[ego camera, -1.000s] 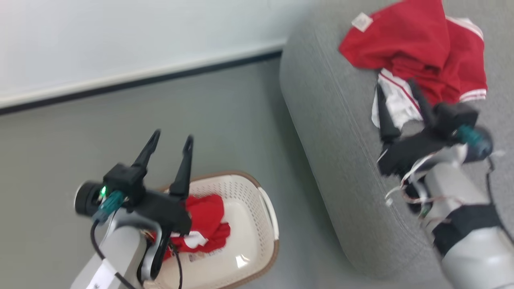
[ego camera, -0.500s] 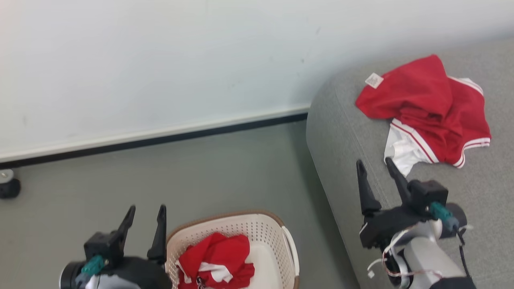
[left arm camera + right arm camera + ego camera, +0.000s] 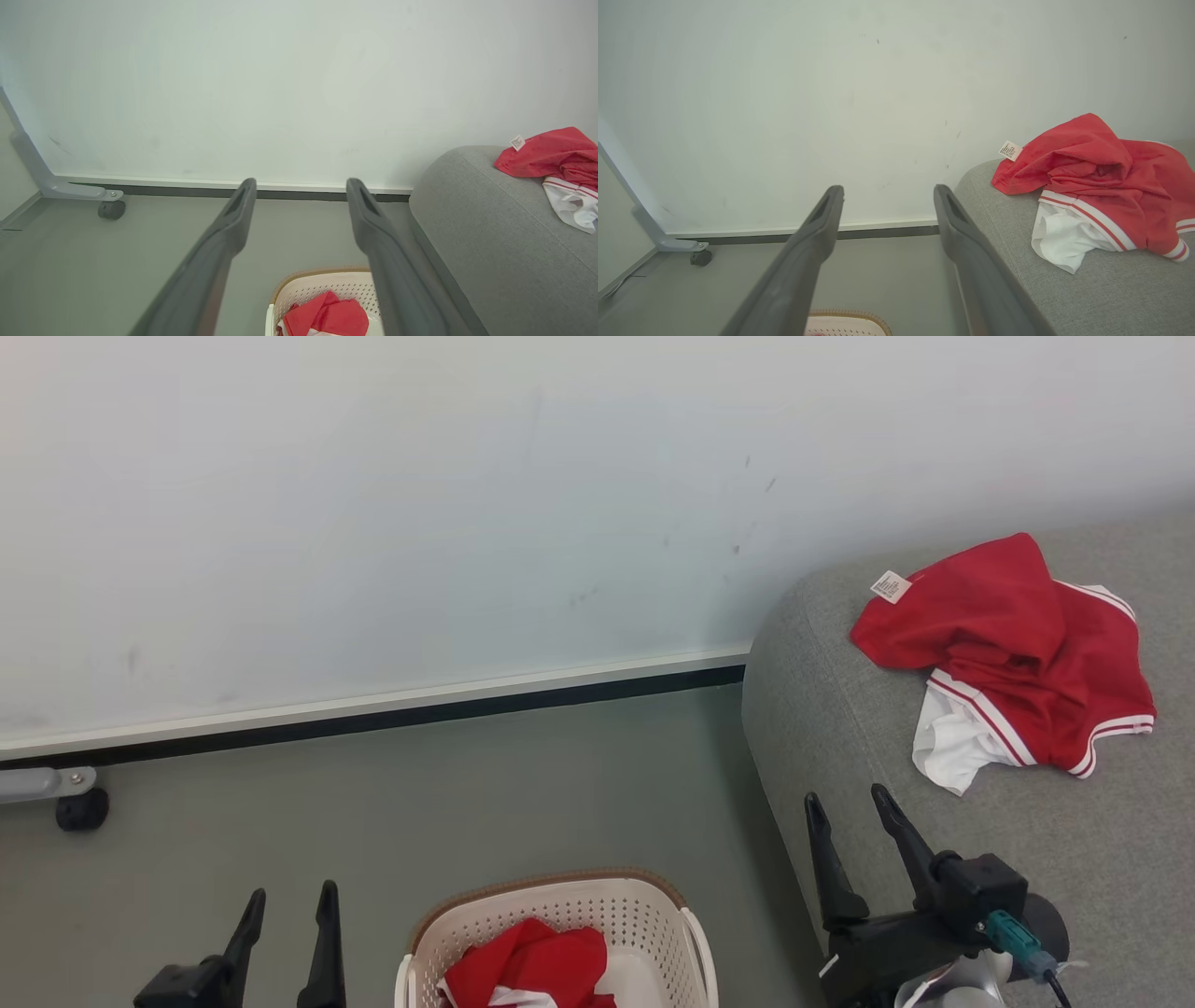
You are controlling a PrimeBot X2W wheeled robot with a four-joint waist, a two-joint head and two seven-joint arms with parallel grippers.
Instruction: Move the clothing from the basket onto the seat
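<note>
Both wide and empty, left pincer (image 3: 289, 894) and right pincer (image 3: 845, 795); a shallow pinch could drop the red garment (image 3: 541, 957) outside the basket (image 3: 560, 878).

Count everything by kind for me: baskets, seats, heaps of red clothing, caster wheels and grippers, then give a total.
Basket: 1
Seat: 1
Red clothing heaps: 2, the seat heap and the basket heap
Caster wheel: 1
Grippers: 2, left gripper and right gripper, both open
Total: 7
</note>
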